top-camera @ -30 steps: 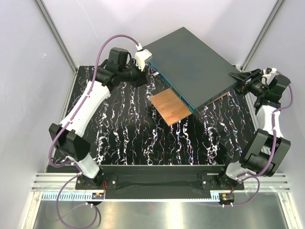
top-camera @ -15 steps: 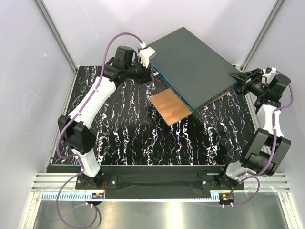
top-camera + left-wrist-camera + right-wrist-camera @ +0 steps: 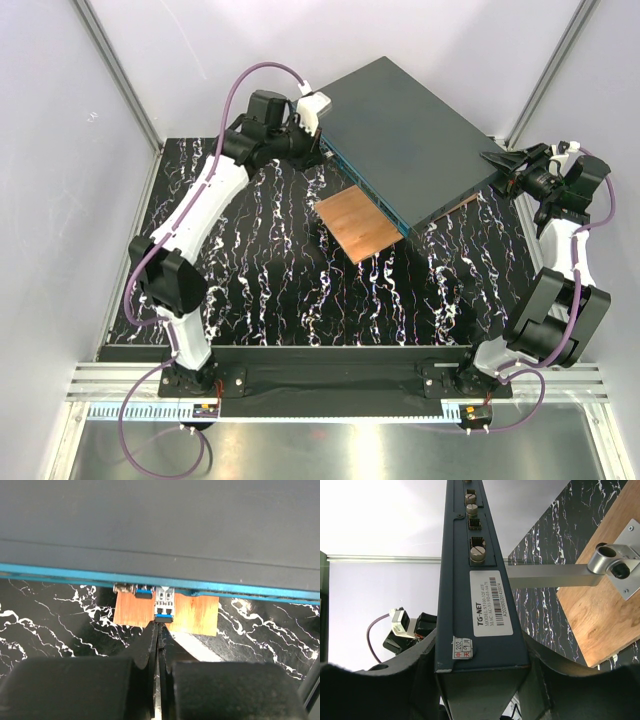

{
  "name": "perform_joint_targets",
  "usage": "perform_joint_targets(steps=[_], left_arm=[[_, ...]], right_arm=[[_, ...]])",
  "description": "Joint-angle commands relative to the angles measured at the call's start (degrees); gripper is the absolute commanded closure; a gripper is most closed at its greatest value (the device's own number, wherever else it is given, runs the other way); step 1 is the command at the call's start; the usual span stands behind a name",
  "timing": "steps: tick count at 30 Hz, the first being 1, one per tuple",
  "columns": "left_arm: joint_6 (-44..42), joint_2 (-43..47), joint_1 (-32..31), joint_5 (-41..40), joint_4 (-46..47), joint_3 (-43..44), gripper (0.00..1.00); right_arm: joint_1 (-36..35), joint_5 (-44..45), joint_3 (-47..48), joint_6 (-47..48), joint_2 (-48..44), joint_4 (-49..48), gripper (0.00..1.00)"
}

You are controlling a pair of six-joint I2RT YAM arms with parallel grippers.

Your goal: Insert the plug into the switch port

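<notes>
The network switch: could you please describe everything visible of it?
The network switch is a flat, dark-grey box set diagonally at the far side of the table, its front edge above a copper-brown plate. Its teal-blue front face is lined with ports; a narrow side carries a white TG-NET label. The right hand clamps one corner. A silver plug sits at the teal face, touched by the shut left hand.

the box (image 3: 400,135) sits askew at the far middle of the table (image 3: 260,300), its front face turned near-left. the plate (image 3: 360,223) lies just before that face. the left gripper (image 3: 322,152) is at the face's far-left end, with the plug (image 3: 164,602) sticking from the face at its tips. the right gripper (image 3: 497,160) straddles the box's right corner.
</notes>
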State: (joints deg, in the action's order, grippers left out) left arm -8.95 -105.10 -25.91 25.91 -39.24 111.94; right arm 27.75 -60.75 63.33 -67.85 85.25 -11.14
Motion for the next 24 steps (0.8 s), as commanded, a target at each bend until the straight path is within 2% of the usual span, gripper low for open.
perform_joint_targets(steps=[1, 12, 21, 24], left_arm=[[1.39, -0.81, -1.07, 1.95, 4.70, 3.90, 0.99], [4.73, -2.92, -2.74, 1.69, 6.63, 7.76, 1.00], [12.37, -2.92, -4.06, -1.47, 11.90, 6.37, 1.00], [16.59, -1.51, -4.67, -4.98, 16.21, 3.64, 1.00]], right_arm=[[-2.17, 1.16, 1.97, 2.11, 0.79, -1.34, 1.00], [-2.26, 0.90, 1.36, 1.59, 0.53, -2.13, 1.00], [-2.26, 0.81, 1.01, 1.41, 0.35, -2.49, 1.00], [-2.35, 0.90, 0.83, 1.23, 0.44, -2.75, 1.00]])
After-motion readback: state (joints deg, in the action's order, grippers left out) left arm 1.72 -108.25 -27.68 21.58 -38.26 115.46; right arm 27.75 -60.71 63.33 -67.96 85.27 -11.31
